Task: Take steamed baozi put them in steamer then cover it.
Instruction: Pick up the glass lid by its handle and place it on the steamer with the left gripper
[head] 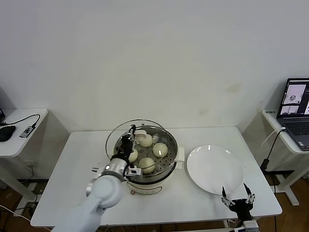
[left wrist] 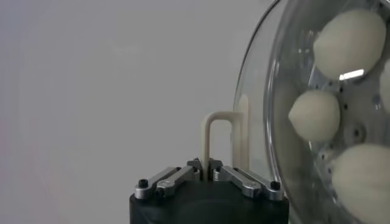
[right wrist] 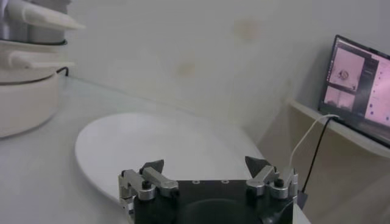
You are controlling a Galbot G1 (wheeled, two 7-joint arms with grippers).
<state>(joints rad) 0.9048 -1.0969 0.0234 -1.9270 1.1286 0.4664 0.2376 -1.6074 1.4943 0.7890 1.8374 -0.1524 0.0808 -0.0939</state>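
The steel steamer point(head: 165, 174) stands at the table's middle with several cream-white baozi point(head: 160, 150) on its perforated tray. My left gripper point(head: 126, 141) is shut on the cream handle point(left wrist: 207, 137) of the glass cover point(head: 117, 134). It holds the cover roughly level over the pot's left and far side. Through the glass point(left wrist: 268, 91) the left wrist view shows baozi point(left wrist: 314, 114), and the left gripper point(left wrist: 204, 165) pinches one leg of the handle. My right gripper point(head: 237, 198) waits open and empty at the table's front right edge.
A flat white plate point(head: 215, 169) lies right of the steamer, just ahead of the right gripper point(right wrist: 205, 167). The plate point(right wrist: 158, 143) takes up the lower middle of the right wrist view. A side table with a laptop point(head: 295, 108) stands at far right, another with a mouse point(head: 6, 132) at far left.
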